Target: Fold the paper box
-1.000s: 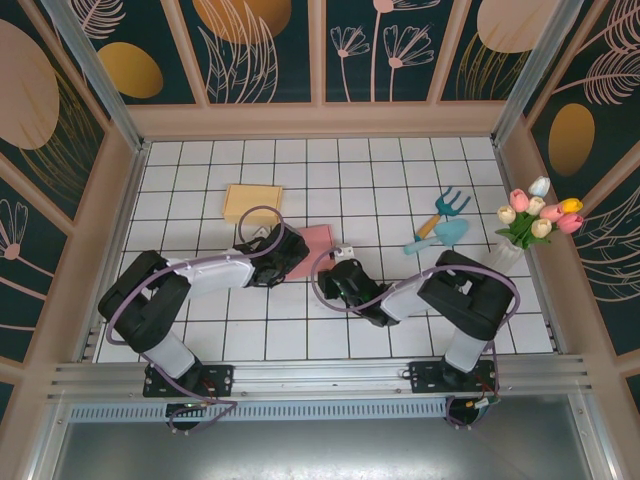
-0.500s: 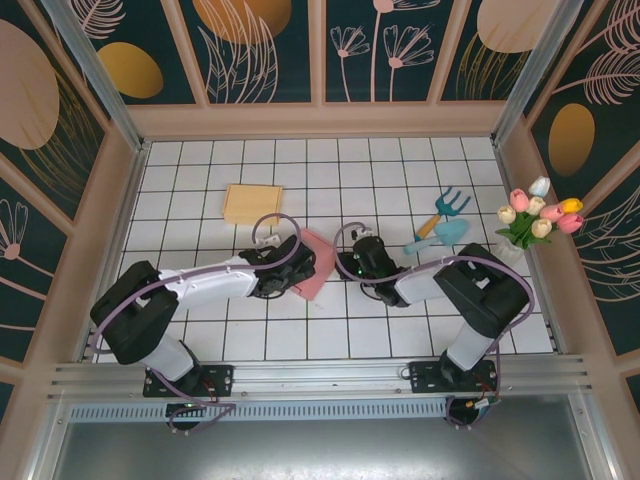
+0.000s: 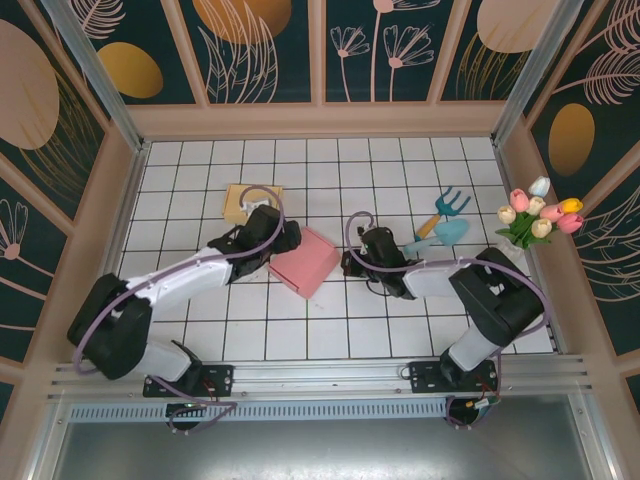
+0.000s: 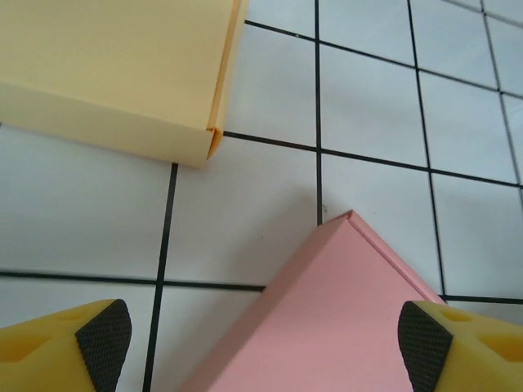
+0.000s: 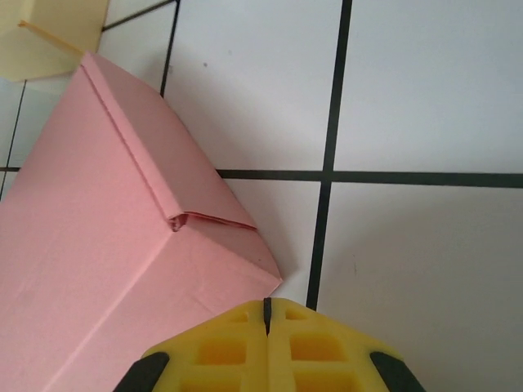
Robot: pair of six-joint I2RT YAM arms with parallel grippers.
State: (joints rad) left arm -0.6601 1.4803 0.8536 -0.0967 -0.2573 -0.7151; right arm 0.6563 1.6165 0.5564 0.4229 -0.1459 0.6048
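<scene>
The pink paper box [image 3: 305, 262] lies closed and flat on the white tiles, set diagonally to the grid. My left gripper [image 3: 283, 243] hovers open over its far left corner. In the left wrist view that pink box [image 4: 343, 318] lies between my wide-spread fingers [image 4: 102, 335], with nothing held. My right gripper [image 3: 350, 262] is shut and empty just off the box's right corner. The right wrist view has the box's [image 5: 98, 245] tucked side flap close in front of the right gripper [image 5: 266, 309].
A flat yellow box [image 3: 240, 200] lies just beyond the left arm, its corner [image 4: 106, 65] near the pink one. A teal rake [image 3: 452, 205], a teal trowel [image 3: 448, 232] and a vase of tulips [image 3: 535, 215] stand at the right wall.
My right gripper has come off the box, moved right and shut. The left arm has swung toward the far left, uncovering the pink box, which now lies flat.
</scene>
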